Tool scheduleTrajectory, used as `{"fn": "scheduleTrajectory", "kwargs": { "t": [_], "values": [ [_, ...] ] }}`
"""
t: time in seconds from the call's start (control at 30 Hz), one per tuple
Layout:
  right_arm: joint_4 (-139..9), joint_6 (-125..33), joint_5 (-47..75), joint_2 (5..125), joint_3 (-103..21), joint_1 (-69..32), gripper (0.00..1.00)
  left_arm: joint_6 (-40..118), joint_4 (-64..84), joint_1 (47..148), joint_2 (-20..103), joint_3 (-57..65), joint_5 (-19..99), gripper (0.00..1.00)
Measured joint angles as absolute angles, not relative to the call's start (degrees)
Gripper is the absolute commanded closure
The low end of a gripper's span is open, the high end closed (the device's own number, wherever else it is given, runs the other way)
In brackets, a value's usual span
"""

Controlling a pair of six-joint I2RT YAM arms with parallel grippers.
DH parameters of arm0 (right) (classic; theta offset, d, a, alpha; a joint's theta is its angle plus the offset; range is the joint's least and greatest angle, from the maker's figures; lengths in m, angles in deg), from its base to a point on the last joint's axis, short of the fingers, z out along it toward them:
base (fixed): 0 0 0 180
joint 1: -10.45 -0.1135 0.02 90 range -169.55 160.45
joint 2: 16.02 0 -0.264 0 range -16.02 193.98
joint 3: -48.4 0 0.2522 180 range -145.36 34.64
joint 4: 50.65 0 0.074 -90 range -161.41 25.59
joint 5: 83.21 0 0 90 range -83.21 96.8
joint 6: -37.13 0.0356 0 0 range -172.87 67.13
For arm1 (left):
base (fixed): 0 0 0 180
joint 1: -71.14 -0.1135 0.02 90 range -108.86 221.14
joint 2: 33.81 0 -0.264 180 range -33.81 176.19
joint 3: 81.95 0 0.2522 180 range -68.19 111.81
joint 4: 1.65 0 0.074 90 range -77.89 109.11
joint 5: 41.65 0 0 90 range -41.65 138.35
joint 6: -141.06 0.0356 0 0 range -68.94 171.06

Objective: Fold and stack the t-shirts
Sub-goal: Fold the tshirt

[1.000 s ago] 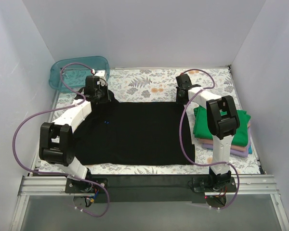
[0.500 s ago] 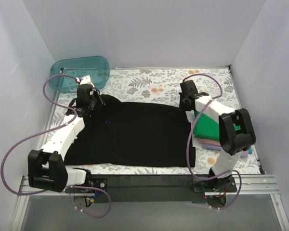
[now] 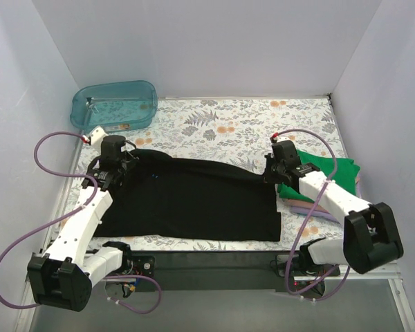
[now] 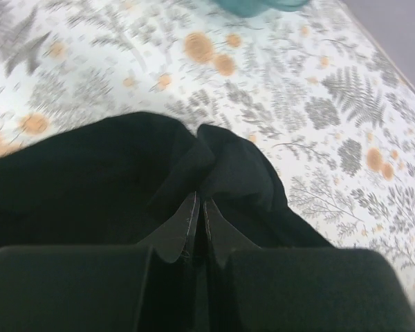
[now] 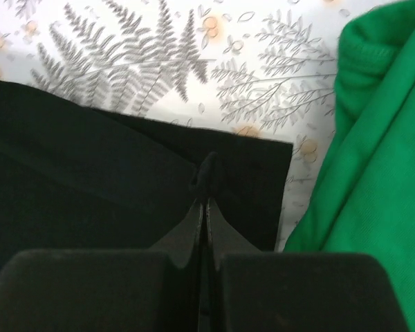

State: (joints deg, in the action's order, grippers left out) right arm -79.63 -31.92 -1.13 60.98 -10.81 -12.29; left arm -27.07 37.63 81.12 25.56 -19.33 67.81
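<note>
A black t-shirt (image 3: pixel 194 200) lies spread across the middle of the floral table, its far edge lifted and pulled toward the near side. My left gripper (image 3: pixel 111 166) is shut on the shirt's far left corner; the pinched fold shows in the left wrist view (image 4: pixel 214 159). My right gripper (image 3: pixel 275 173) is shut on the shirt's far right corner, seen bunched at the fingertips in the right wrist view (image 5: pixel 206 173). A folded green t-shirt (image 3: pixel 328 176) tops a stack at the right, over tan-pink and lavender (image 3: pixel 318 211) ones; the green cloth shows in the right wrist view (image 5: pixel 373 152).
A teal plastic tub (image 3: pixel 114 104) stands at the far left corner of the table. White walls close in the left, back and right sides. The floral cloth (image 3: pixel 228 128) shows beyond the shirt. Purple cables loop off both arms.
Both grippers have moved toward the near edge, dragging the black shirt's far edge with them. The shirt's far half is not yet folded over the near half.
</note>
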Motion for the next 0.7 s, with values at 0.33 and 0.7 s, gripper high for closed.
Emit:
{"fn": "scheduleTrajectory", "kwargs": {
  "t": [0.33,0.7],
  "values": [
    [-79.5,-31.9,4.66,45.92,-1.74,-13.82,0.99,-37.78,53.71,81.12,23.81,-16.64,73.58,1.0],
    [-80.82,-32.93,5.82,39.16,1.93,-13.95,0.99,-40.71,65.3,81.1,13.8,-15.44,71.22,1.0]
  ]
}}
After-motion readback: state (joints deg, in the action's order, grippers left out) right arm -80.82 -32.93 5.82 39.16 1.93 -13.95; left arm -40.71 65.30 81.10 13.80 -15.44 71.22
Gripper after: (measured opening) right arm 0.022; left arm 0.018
